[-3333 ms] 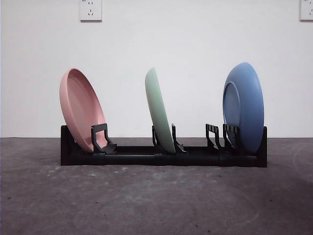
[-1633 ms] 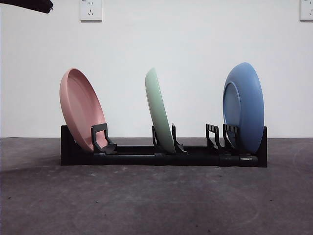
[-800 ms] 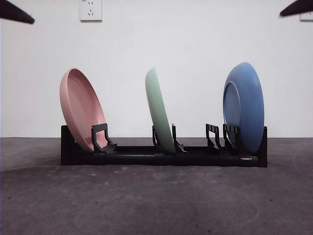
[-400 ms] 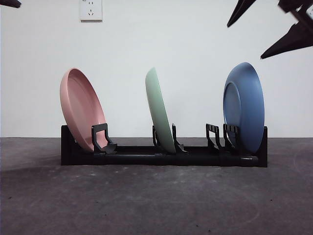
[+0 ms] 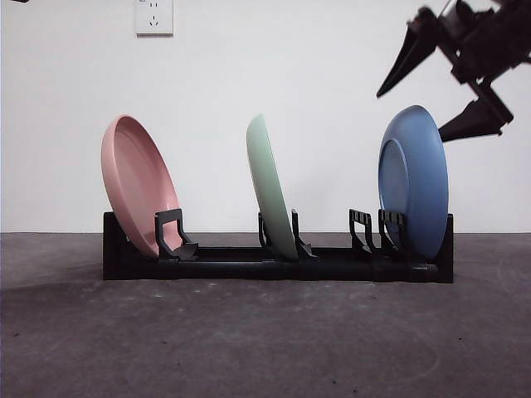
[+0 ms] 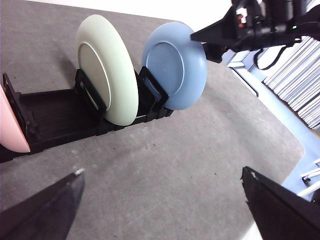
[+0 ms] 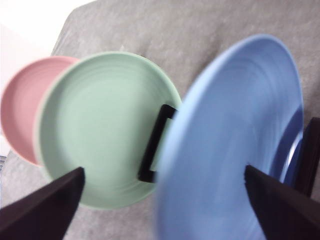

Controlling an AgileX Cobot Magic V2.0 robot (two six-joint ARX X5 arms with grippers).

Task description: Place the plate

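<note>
A black rack on the table holds three upright plates: a pink plate at the left end, a green plate in the middle and a blue plate at the right end. My right gripper is open just above the blue plate's top rim, one jaw on each side of it. Its wrist view shows the blue plate large and blurred between the jaws of the right gripper, apart from both. My left gripper is open and empty, high and well back from the rack.
Empty rack dividers stand between the green and blue plates. Wall sockets sit high on the white wall behind. The table's right edge drops off beyond the rack, with stacked white things past it.
My right gripper has come down from the top right corner to just over the blue plate's rim. The left arm's black tip has nearly left the top left corner. The plates have not moved.
</note>
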